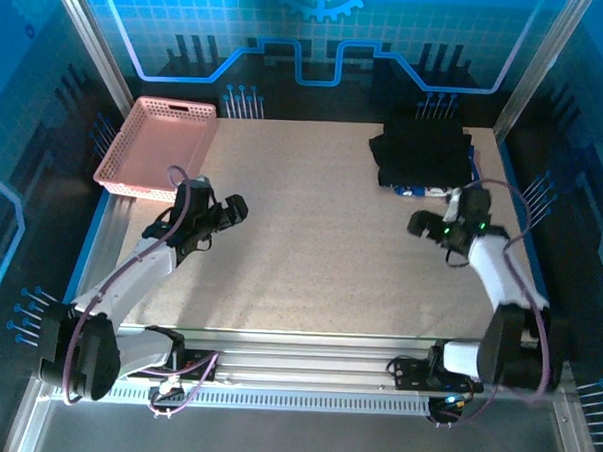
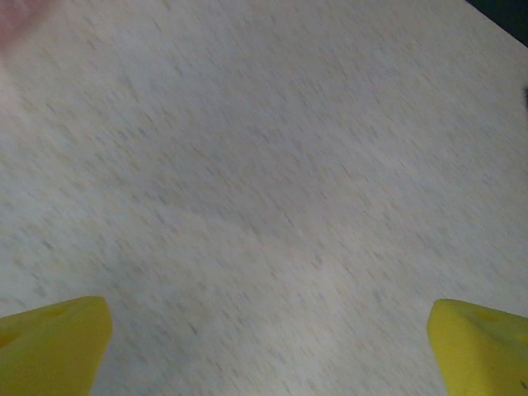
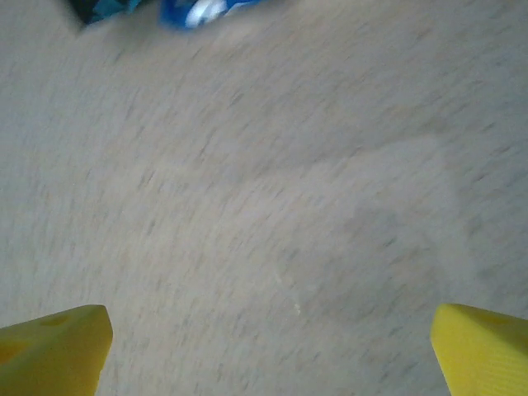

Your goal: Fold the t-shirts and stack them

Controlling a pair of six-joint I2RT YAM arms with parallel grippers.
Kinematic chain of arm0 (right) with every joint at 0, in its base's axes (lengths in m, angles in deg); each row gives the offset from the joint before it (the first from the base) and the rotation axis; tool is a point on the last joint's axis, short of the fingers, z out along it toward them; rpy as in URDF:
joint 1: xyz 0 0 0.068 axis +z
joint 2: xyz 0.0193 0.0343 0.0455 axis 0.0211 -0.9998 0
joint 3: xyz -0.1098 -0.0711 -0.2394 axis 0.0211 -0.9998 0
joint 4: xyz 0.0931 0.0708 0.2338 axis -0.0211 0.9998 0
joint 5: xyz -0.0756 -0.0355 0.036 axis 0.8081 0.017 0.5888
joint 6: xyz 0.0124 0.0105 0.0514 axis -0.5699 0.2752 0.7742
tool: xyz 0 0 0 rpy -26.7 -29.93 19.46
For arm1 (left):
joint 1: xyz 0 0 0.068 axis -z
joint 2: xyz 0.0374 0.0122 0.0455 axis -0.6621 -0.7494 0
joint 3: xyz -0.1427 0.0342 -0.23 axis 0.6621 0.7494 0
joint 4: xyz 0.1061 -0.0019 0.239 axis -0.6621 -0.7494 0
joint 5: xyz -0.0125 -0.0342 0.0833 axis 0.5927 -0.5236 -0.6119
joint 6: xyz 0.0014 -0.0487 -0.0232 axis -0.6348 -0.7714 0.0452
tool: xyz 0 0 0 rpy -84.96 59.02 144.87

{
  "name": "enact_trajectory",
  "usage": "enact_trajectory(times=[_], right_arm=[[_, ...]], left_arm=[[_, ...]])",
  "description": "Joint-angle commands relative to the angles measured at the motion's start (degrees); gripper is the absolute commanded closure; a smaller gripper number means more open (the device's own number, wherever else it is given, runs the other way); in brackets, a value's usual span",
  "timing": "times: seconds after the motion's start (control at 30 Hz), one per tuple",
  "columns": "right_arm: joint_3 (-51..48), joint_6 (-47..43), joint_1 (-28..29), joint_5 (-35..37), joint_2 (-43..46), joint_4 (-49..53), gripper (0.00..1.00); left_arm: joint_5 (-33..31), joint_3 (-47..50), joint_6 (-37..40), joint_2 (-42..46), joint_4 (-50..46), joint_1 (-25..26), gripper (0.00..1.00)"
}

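The t-shirts lie stacked at the table's far right: a folded black shirt (image 1: 423,151) on top, with a blue shirt (image 1: 409,191) peeking out at its near edge. In the right wrist view a strip of the blue shirt (image 3: 194,10) shows at the top edge. My right gripper (image 1: 422,223) hovers just in front of the stack, apart from it. It is open, with its yellow fingertips (image 3: 483,351) wide and only bare table between them (image 3: 268,355). My left gripper (image 1: 232,208) is open over the left-middle of the table, yellow fingertips (image 2: 49,346) spread with nothing between them (image 2: 268,355).
A pink lattice basket (image 1: 157,145) sits tilted at the far left corner of the beige table (image 1: 311,246). Metal frame posts and blue side walls enclose the table.
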Motion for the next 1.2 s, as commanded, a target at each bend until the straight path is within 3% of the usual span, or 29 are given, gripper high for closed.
enact_trajectory(times=[0.0, 0.13, 0.23, 0.43, 0.6, 0.73, 0.77, 0.87, 0.93, 0.97, 1.17], right_arm=[[-8.7, -5.0, 5.2, 10.3, 8.8, -14.8, 0.0], [-19.0, -11.0, 5.9, 16.4, 14.5, -29.0, 0.0], [-22.6, -11.4, 3.9, 16.4, 13.9, -34.5, 0.0], [-28.7, -8.0, 2.6, 12.1, 7.7, -56.3, 0.0], [-27.6, -10.2, 3.8, 13.0, 1.4, -62.9, 0.0], [-27.3, -10.7, 4.3, 13.0, -4.5, -70.2, 0.0], [-26.9, -11.3, 4.8, 13.5, -6.8, -71.9, 0.0], [-22.9, -16.0, 9.0, 15.9, -15.4, -73.6, 0.0], [-21.1, -15.1, 9.9, 18.5, -14.7, -68.4, 0.0], [-21.9, -15.0, 9.1, 17.9, -15.5, -71.6, 0.0], [-21.6, -14.7, 9.1, 17.9, -15.0, -69.9, 0.0]], left_arm=[[-8.7, 2.2, 8.2, -2.3, 11.5, -2.7, 0.01], [-10.5, 8.0, 18.9, -4.8, 28.6, -4.0, 0.01], [-11.7, 13.2, 23.6, -6.7, 42.1, -4.4, 0.01], [-7.6, 13.9, 28.0, -7.6, 45.9, -5.6, 0.01], [-3.8, 21.2, 26.2, -0.5, 46.2, -5.9, 0.01], [-2.9, 24.1, 25.7, -5.7, 52.9, -6.0, 0.01], [-0.2, 22.6, 25.7, -6.8, 50.8, -7.1, 0.01], [7.6, 18.9, 25.1, -9.5, 47.4, -10.1, 0.01], [10.2, 19.8, 23.7, -9.1, 48.8, -12.0, 0.01], [10.9, 20.2, 23.2, -9.0, 49.1, -12.6, 0.01], [7.1, 21.7, 22.2, -7.7, 50.2, -12.8, 0.01]])
